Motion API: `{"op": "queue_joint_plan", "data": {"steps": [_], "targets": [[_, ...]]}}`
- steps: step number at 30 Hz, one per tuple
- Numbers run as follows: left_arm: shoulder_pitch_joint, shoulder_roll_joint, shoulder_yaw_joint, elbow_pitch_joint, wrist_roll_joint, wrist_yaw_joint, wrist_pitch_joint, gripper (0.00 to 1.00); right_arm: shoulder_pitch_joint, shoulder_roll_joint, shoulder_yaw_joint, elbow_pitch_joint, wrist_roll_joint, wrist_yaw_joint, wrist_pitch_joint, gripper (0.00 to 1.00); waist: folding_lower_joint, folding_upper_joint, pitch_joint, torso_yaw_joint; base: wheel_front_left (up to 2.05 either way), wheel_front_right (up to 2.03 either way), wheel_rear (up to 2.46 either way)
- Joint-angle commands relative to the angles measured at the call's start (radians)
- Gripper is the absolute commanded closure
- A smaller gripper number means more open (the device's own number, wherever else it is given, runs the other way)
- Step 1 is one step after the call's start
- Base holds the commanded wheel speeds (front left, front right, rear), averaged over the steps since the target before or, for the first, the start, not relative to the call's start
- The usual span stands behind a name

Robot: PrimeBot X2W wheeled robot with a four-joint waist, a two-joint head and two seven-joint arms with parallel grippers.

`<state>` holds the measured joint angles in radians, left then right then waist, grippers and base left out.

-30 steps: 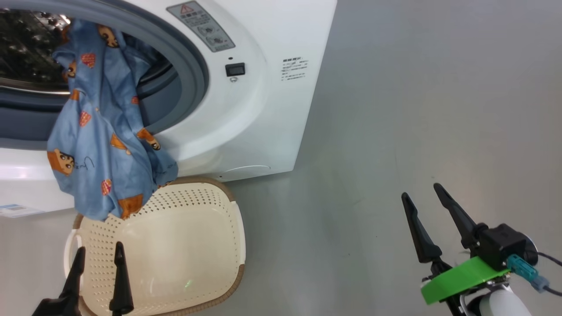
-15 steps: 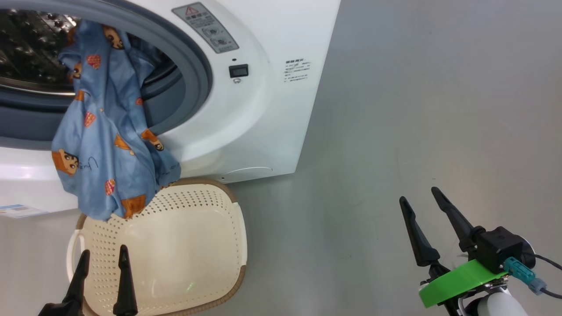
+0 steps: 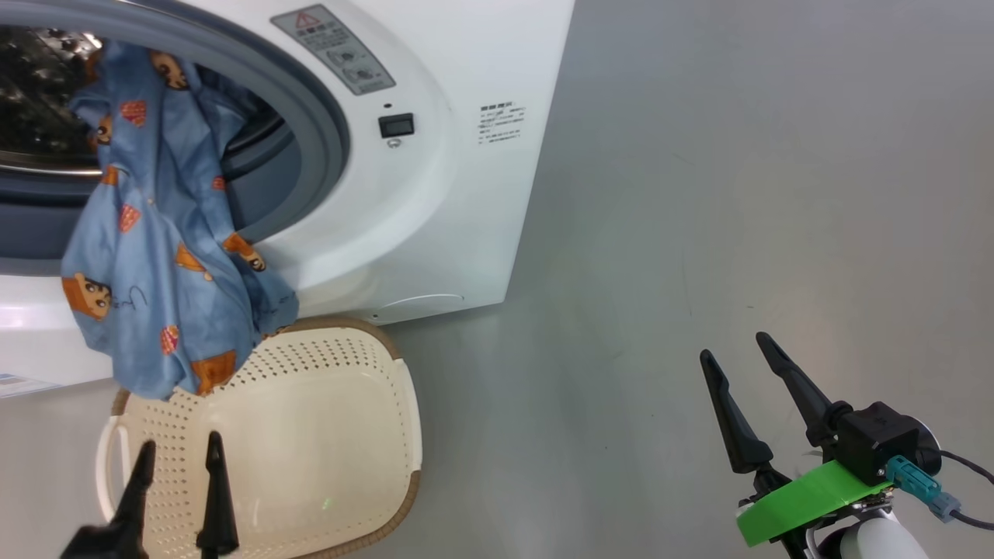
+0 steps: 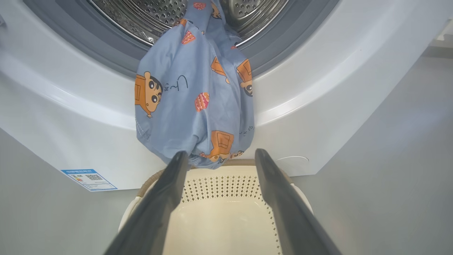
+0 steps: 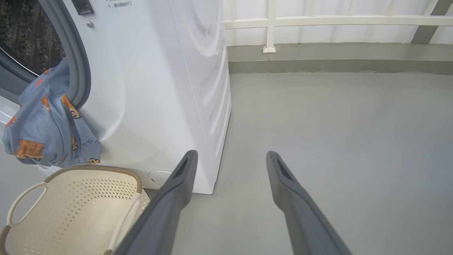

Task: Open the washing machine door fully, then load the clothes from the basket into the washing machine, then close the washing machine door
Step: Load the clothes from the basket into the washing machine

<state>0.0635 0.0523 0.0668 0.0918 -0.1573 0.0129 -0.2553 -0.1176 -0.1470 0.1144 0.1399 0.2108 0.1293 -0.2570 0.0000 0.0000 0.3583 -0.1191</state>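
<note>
The left gripper (image 3: 179, 442) stands with its two dark fingers parted by a moderate gap and nothing between them. It sits at the lower left of the head view, over the near part of the basket (image 3: 409, 435). In the left wrist view the fingers rise from the bottom edge, and their tips frame the basket's perforated back wall and the lowest fold of the clothes (image 4: 191, 106), without touching the fabric.

The right gripper (image 3: 734, 345) is at the lower right of the head view. Its fingers are spread about as wide and hold nothing. They are over bare grey floor (image 3: 738, 194), well apart from the basket and from the washing machine (image 3: 458, 194). In the right wrist view the fingers point past the machine's lower right corner.

The clothes are a light blue cloth with an orange-brown cartoon print. The cloth hangs out of the machine's round opening at the upper left of the head view. Its upper part lies inside against the perforated steel drum (image 4: 134, 17). The rest drapes over the grey gasket (image 3: 326, 147) and down the white front. Its bottom edge reaches the basket's brown rim, which stands on the floor just beside the machine's front.

A blue label (image 4: 88, 179) sticks to the machine's front at the lower left of the left wrist view. A white railing (image 5: 318, 21) crosses the top of the right wrist view.
</note>
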Motion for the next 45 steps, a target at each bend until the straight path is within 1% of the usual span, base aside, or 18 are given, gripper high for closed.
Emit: {"op": "queue_joint_plan", "data": {"steps": [1,12,19,29,34,45], "targets": [[-0.039,0.019,0.032,-0.01,-0.012,0.001,-0.006,0.0,0.014,-0.006,0.022,-0.022,-0.007,0.001,-0.005,0.0,0.0,0.0,0.004,-0.005,0.0,0.0,0.0],[-0.173,0.048,0.053,0.09,-0.002,0.004,-0.006,0.0,0.004,-0.003,0.02,-0.023,-0.005,0.001,-0.005,0.0,0.0,0.0,0.037,-0.037,0.0,0.0,0.0],[-0.261,0.06,0.055,0.166,0.018,0.001,-0.006,0.0,-0.004,-0.003,0.017,-0.03,-0.004,0.001,-0.005,0.0,0.0,0.0,0.064,-0.045,0.0,0.0,0.0],[-0.363,0.074,0.082,0.255,0.045,0.014,-0.006,0.0,-0.017,-0.013,0.008,-0.038,-0.004,0.001,-0.005,0.0,0.0,0.0,0.106,-0.05,0.0,0.0,0.0],[-0.424,0.071,0.09,0.32,0.059,0.03,-0.006,0.0,-0.027,-0.017,0.009,-0.041,-0.004,0.001,-0.005,0.0,0.0,0.0,0.127,-0.052,0.0,0.0,0.0],[-0.527,0.077,0.098,0.429,0.102,0.089,-0.006,0.0,-0.039,-0.024,0.003,-0.047,-0.003,0.001,-0.005,0.0,0.0,0.0,0.166,-0.059,0.0,0.0,0.0]]}}
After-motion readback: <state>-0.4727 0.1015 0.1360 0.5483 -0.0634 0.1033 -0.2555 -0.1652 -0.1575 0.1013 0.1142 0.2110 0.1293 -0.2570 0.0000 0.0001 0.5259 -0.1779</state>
